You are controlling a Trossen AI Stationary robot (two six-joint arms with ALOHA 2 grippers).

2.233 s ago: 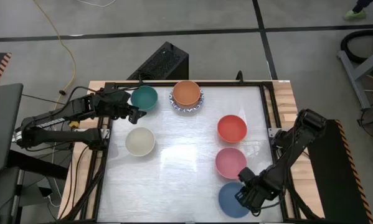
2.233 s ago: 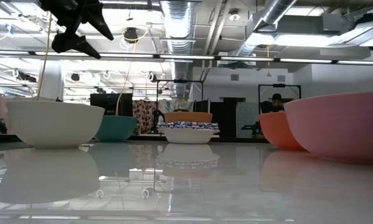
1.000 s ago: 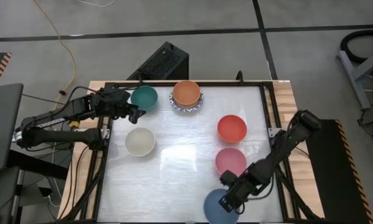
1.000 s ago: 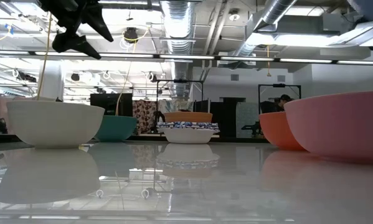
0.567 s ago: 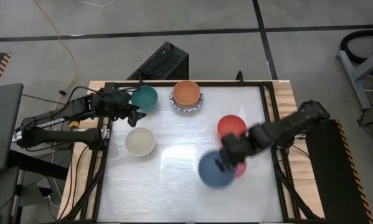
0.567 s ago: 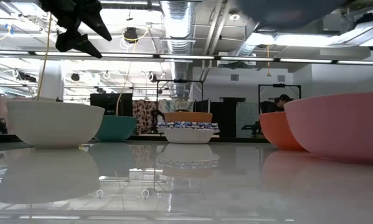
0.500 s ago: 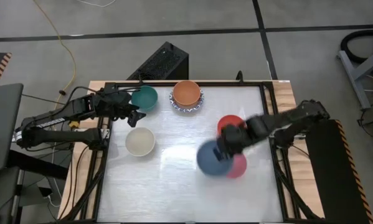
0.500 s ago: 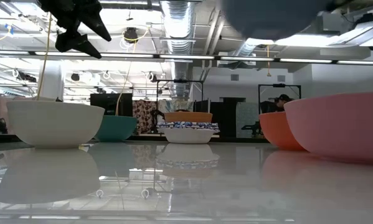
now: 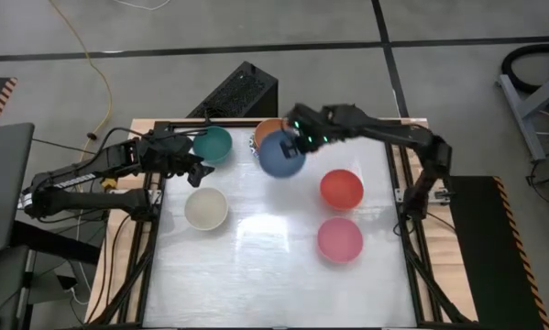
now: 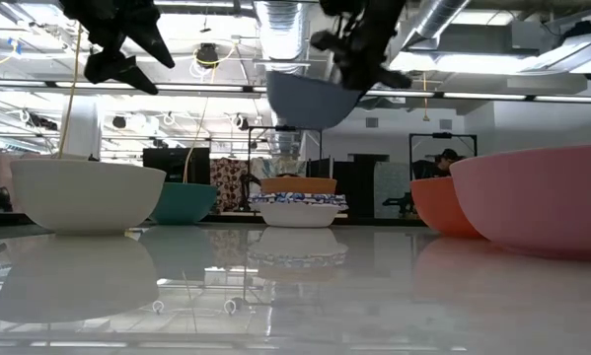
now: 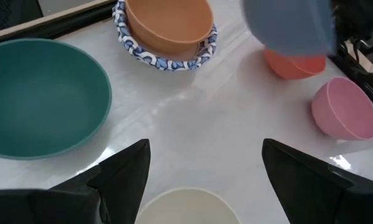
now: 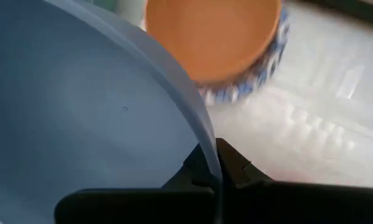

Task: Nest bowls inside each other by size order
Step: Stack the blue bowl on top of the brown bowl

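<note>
My right gripper (image 9: 301, 143) is shut on a blue bowl (image 9: 279, 156) and holds it in the air over the far middle of the table. The blue bowl partly covers the orange bowl (image 9: 270, 129), which sits nested in a white bowl with a blue patterned rim (image 11: 164, 60). A teal bowl (image 9: 212, 144) and a cream bowl (image 9: 205, 208) stand on the left. A red bowl (image 9: 341, 189) and a pink bowl (image 9: 339, 239) stand on the right. My left gripper (image 9: 197, 166) hovers open between the teal and cream bowls. My right gripper pinches the blue bowl's rim (image 12: 206, 155), with one finger (image 12: 195, 167) inside the bowl and the other finger (image 12: 235, 169) outside. The fingers slant down from above, on the bowl's right side. The bowl (image 10: 312, 99) hangs mouth up, slightly tilted and clear of the table.
A dark frame (image 9: 393, 156) runs along the table's edges. The middle and near parts of the white tabletop (image 9: 256, 266) hold no bowls. In the low view, a room with racks and a person shows beyond the table.
My right gripper has swept quickly from the table's near right corner toward the far edge and the left, rising and turning as it went. It carries the blue bowl, which is now high over the orange bowl's stack. My left gripper has stayed in place.
</note>
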